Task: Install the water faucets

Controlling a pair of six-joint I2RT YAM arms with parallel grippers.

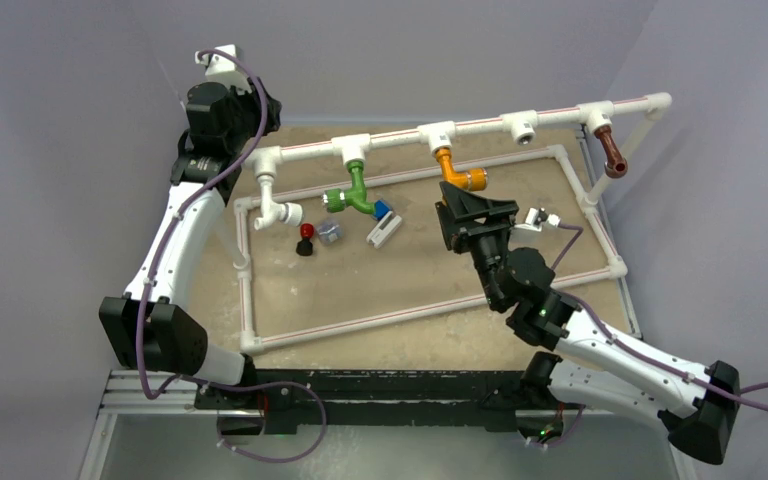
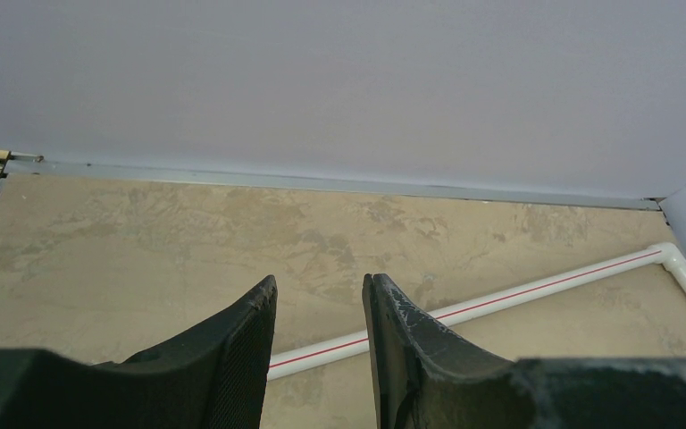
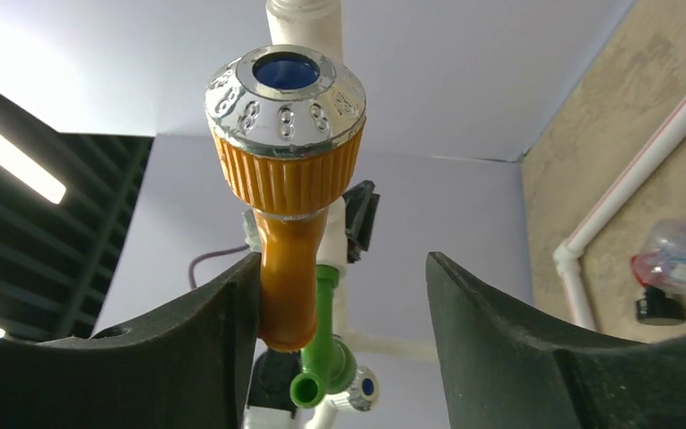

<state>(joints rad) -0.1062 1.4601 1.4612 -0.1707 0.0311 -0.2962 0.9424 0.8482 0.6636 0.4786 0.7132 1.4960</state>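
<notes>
Orange faucet [image 3: 286, 179] hangs from its pipe tee [image 1: 438, 133]; looks like the tightening step.
My right gripper [image 3: 339, 268] straddles its stem, jaws spread, not clamped. Next: close squarely, then twist.

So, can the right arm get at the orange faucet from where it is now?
Probably yes. The right hand is open, with the orange faucet hanging between its fingers, close against one of them. Nothing else sits in the gap to block a grip.
</notes>
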